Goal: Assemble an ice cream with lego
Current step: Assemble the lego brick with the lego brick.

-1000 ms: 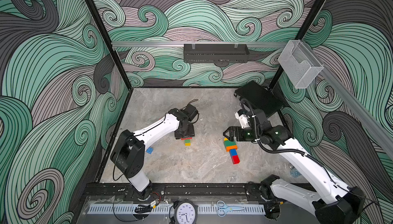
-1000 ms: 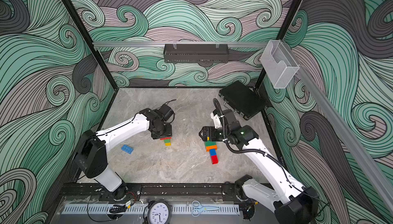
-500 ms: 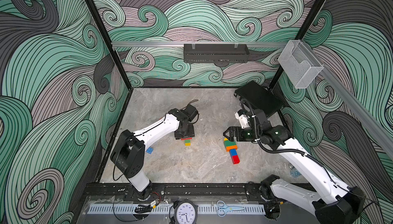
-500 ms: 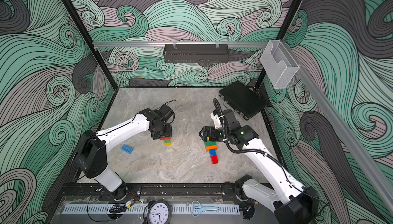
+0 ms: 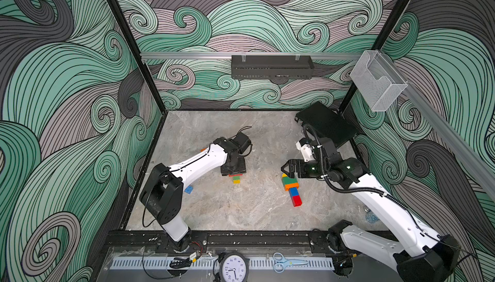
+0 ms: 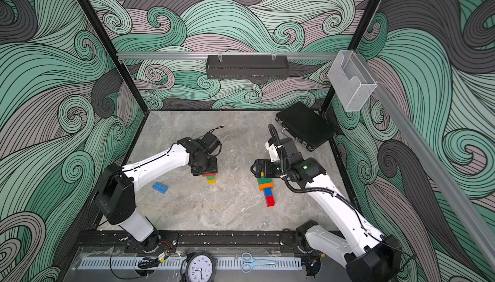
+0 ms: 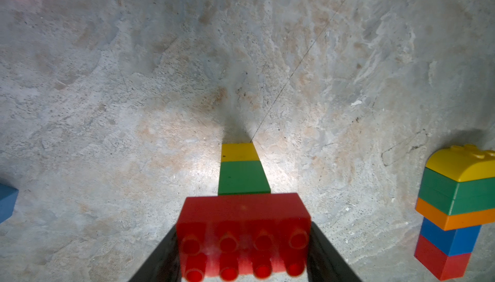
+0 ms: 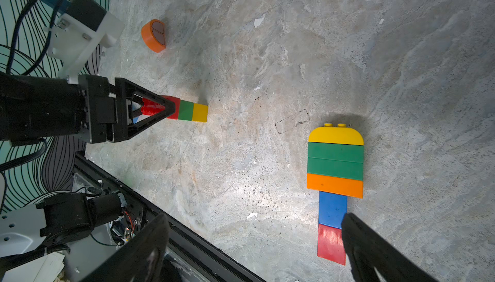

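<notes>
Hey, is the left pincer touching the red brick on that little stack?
Touching. In the left wrist view the left pincer has both fingers pressed against the ends of the red brick.

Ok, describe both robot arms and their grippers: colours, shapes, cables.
Both the left arm and right arm have white shells with black joints. A ribbed black hose loops along the right arm, which shows a green light; thin black wires run on the left. The left gripper and right gripper are black, with triangular open-frame fingers.
</notes>
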You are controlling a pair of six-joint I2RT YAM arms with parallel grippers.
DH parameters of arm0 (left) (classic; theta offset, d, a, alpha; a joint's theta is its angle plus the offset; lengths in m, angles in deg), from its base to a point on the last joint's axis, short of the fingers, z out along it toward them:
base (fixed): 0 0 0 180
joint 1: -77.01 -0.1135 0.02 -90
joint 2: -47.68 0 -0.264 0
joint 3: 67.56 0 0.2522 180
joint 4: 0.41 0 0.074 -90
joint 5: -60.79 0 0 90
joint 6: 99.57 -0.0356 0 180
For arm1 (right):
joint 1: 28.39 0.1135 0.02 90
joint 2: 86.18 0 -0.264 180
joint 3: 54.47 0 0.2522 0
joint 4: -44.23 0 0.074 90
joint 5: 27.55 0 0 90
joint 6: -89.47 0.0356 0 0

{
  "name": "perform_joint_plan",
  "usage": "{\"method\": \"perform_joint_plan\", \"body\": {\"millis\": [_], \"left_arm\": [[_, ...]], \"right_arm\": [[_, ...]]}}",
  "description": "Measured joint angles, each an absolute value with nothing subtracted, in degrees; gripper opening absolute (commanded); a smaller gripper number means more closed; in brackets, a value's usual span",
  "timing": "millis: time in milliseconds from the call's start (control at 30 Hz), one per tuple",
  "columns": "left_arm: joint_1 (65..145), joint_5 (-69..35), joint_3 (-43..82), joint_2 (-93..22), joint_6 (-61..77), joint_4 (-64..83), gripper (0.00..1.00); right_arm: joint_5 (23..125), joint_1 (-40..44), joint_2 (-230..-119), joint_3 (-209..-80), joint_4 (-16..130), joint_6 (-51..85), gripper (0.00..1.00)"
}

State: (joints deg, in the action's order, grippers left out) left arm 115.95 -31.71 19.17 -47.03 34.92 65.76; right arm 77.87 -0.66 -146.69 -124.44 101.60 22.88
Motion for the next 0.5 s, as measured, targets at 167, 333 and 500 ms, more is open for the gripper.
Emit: {"method": "perform_joint_plan", "body": {"millis": [167, 333, 500], "left_arm": [[115.95, -31.69, 19.21, -47.10, 35.51, 65.80, 0.37], [115.95, -31.56, 19.23, -47.23, 37.19, 65.78, 0.37], [115.95, -31.08, 19.19, -47.32, 38.46, 65.41, 0.35]], "right_arm": [[77.90, -0.66, -146.69, -124.44, 101.63, 22.88, 0.99], [77.87, -0.66, -146.69, -124.44, 101.71, 22.91, 0.99], [77.87, -0.66, -146.69, -124.44, 101.93, 22.88, 0.99]]}}
